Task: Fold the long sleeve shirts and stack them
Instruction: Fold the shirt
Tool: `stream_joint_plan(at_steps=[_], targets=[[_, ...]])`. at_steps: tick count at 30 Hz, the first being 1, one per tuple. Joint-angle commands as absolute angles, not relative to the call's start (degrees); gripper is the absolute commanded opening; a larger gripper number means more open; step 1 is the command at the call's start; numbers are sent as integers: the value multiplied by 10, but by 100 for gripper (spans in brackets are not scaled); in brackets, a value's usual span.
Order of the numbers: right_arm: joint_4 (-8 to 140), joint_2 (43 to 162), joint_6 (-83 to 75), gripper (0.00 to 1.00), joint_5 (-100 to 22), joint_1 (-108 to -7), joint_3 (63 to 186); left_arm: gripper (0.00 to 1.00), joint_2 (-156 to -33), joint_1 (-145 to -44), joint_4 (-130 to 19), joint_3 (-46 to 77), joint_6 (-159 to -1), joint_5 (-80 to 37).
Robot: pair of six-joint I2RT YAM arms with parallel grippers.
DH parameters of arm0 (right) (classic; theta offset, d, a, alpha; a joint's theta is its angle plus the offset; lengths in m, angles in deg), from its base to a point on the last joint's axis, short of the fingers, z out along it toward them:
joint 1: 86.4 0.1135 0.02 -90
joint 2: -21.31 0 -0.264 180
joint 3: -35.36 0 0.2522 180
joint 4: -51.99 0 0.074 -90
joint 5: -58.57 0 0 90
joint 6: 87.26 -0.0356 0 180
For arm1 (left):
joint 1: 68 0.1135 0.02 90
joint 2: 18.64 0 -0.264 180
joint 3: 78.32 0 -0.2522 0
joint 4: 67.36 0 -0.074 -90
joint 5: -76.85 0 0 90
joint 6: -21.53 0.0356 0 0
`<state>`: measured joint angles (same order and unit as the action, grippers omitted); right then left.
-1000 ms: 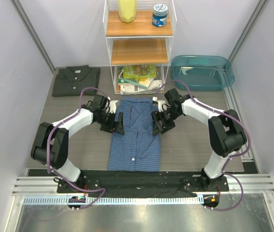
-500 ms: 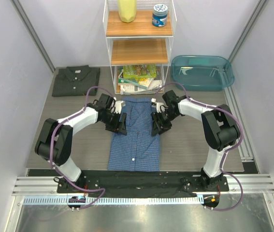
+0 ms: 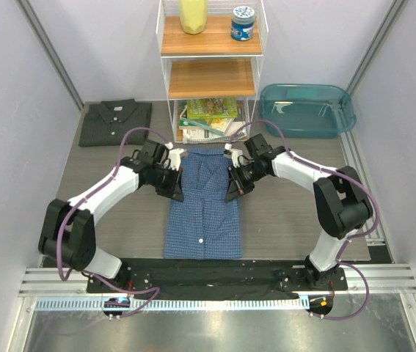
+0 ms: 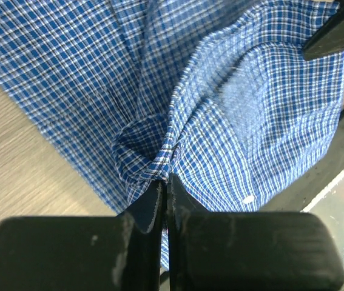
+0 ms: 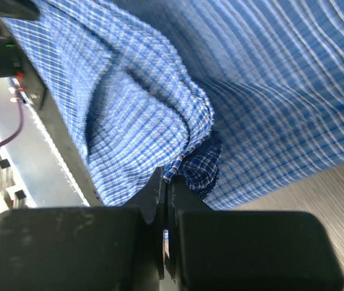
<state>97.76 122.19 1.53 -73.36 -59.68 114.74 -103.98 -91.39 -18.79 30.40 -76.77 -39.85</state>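
we hold the blue checked shirt (image 3: 204,216), flat between our arms, by both side edges: left gripper (image 4: 164,182) and right gripper (image 5: 167,180) each pinch bunched cloth, probably to fold it over. the grey shirt (image 3: 114,122) lies folded far left.

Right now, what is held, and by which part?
Both grip the blue checked cloth shirt: left pincer its left edge, right pincer its right edge.

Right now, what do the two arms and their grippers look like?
Both the left arm and right arm have white links, black joints and a looping purple cable. The left gripper and right gripper are black, with flat fingers.
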Motion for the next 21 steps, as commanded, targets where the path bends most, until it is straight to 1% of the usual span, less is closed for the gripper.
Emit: stream_joint_plan(at_steps=[1, 4, 7, 8, 11, 16, 18, 19, 20, 21], targets=[[898, 1163, 14, 1, -777, -589, 1136, 0, -993, -913, -148, 294, -741, -391], [884, 1169, 16, 1, -771, -589, 1135, 0, -1003, -912, -141, 294, -725, -373], [885, 1195, 25, 1, -739, -589, 1128, 1, -1031, -911, -156, 294, -728, -368], [886, 1210, 25, 1, -720, -589, 1126, 6, -1043, -911, -162, 294, -729, -369], [898, 1231, 43, 1, -693, -589, 1119, 14, -1092, -911, -172, 283, -729, -370], [914, 1248, 49, 1, -640, -589, 1107, 20, -1141, -909, -184, 279, -735, -339], [919, 1250, 49, 1, -627, -588, 1105, 25, -1152, -908, -197, 282, -742, -327], [919, 1255, 48, 1, -611, -589, 1104, 27, -1154, -907, -203, 284, -742, -323], [919, 1259, 47, 2, -604, -589, 1106, 32, -1157, -907, -207, 285, -744, -325], [920, 1266, 45, 2, -598, -589, 1109, 35, -1161, -907, -214, 285, -746, -327]])
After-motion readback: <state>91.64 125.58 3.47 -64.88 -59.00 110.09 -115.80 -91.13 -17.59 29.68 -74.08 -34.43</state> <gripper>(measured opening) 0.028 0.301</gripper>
